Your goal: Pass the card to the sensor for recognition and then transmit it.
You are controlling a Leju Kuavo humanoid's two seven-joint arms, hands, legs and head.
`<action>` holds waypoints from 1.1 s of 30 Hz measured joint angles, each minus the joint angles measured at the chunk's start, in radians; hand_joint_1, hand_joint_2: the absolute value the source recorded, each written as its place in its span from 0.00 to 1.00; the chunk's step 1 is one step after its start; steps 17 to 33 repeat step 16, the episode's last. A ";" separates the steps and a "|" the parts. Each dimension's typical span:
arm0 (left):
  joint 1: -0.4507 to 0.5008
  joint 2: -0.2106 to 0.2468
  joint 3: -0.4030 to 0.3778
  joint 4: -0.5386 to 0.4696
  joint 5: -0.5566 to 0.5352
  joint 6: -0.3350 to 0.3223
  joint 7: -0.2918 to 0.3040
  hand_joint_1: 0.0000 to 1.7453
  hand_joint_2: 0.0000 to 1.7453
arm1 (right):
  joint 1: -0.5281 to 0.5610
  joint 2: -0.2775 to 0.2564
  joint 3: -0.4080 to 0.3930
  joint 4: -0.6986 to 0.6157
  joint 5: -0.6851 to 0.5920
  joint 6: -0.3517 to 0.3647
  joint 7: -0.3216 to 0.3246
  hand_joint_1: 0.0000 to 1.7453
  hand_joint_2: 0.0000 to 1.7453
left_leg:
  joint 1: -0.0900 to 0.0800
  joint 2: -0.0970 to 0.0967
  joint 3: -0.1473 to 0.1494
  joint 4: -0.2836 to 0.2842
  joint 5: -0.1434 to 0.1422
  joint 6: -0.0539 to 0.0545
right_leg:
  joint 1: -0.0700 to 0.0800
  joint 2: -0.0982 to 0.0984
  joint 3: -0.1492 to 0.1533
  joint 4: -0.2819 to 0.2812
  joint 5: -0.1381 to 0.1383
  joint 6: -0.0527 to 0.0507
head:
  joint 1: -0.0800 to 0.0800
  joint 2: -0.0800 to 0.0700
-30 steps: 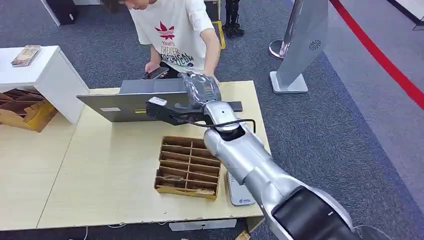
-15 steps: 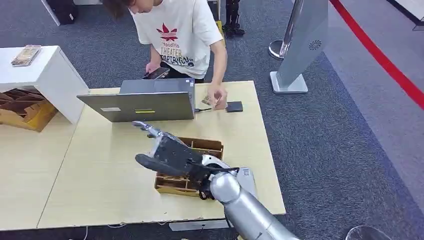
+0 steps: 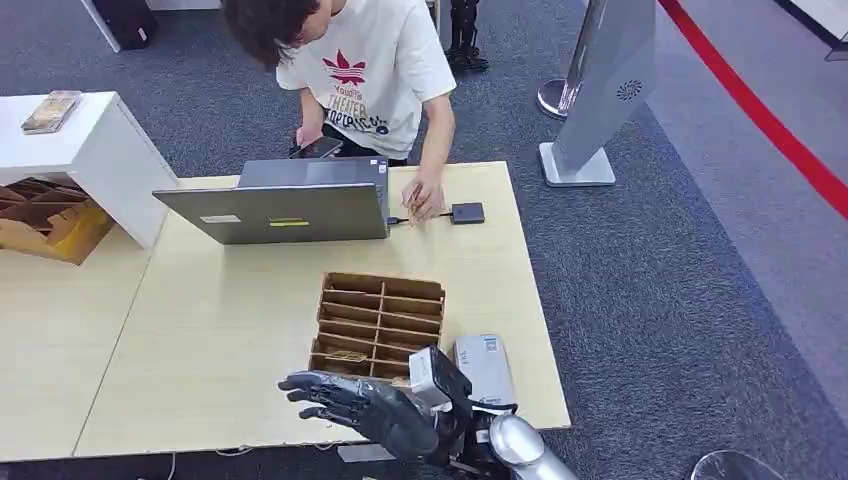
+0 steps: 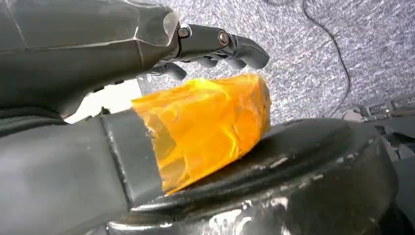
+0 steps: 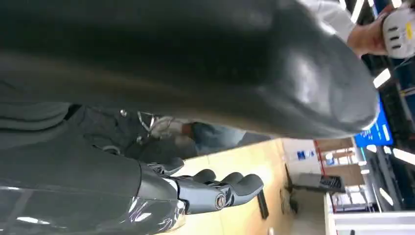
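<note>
My right hand (image 3: 370, 405) hangs low over the table's near edge, in front of the wooden divided tray (image 3: 378, 330), fingers spread and nothing in it. The right wrist view shows the same hand (image 5: 195, 191) with its dark fingers (image 5: 235, 186) loosely extended and empty. A person leans over the far side; their hand (image 3: 425, 197) holds a small tan card (image 3: 412, 197) beside the small dark sensor box (image 3: 467, 212). My left hand (image 4: 161, 49) hangs down over grey carpet, orange tape on its thumb (image 4: 205, 122), holding nothing.
An open grey laptop (image 3: 275, 205) stands at the table's far side, left of the sensor. A grey device (image 3: 483, 368) lies right of the tray. A white shelf (image 3: 80, 140) with cardboard boxes (image 3: 45, 220) stands at the left, a grey stand (image 3: 600, 90) at the far right.
My right arm has pulled back from over the laptop to the table's near edge. The person's hand now rests by the sensor.
</note>
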 joint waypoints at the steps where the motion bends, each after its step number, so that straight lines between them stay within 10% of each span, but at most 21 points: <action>1: 0.000 -0.001 0.000 0.000 -0.003 0.003 0.002 0.00 0.00 | 0.002 -0.006 0.005 0.000 -0.011 0.009 -0.003 0.00 0.00 | 0.000 0.000 0.000 0.000 0.000 0.000 | 0.000 0.000 0.000 0.000 0.000 0.000 | 0.000 0.000; 8: -0.001 -0.001 -0.001 0.000 -0.023 0.000 0.003 0.00 0.00 | 0.009 -0.026 0.018 0.000 -0.048 0.024 -0.022 0.00 0.00 | 0.000 0.000 0.000 0.000 0.000 0.000 | 0.000 0.000 0.000 0.000 0.000 0.000 | 0.000 0.000; 16: -0.005 -0.001 -0.028 0.000 -0.083 -0.008 0.022 0.00 0.00 | 0.033 -0.029 -0.035 0.061 -0.002 -0.159 -0.102 0.00 0.00 | 0.000 0.000 0.000 0.000 0.000 0.000 | 0.000 0.000 0.000 0.000 0.000 0.000 | -0.001 0.000; 33: -0.005 -0.001 -0.028 0.000 -0.083 -0.008 0.022 0.00 0.00 | 0.033 -0.029 -0.035 0.061 -0.002 -0.159 -0.102 0.00 0.00 | 0.000 0.000 0.000 0.000 0.000 0.000 | 0.000 0.000 0.000 0.000 0.000 0.000 | -0.001 0.000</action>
